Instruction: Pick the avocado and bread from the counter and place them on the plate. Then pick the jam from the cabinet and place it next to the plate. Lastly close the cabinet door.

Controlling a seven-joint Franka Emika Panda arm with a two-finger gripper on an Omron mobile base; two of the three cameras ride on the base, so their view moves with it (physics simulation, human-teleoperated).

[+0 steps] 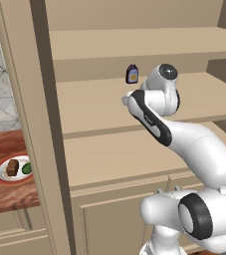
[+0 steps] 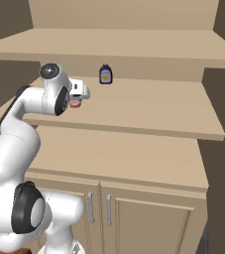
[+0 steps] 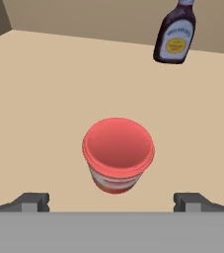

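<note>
Jam (image 3: 117, 154) pickup in hand: pincer (image 3: 111, 201) released, hung above jar near shelf (image 3: 44, 99) front edge. Descent and clench needed next.

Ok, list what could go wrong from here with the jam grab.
1. The tool is open above the jam, its fingertips wide apart; a slightly off-centre descent could tip the small jar on the shelf.
2. The dark bottle stands behind the jam; overshooting forward might knock it.
3. The plate already holds bread and avocado, so setting the jam down close beside it could nudge it.
</note>
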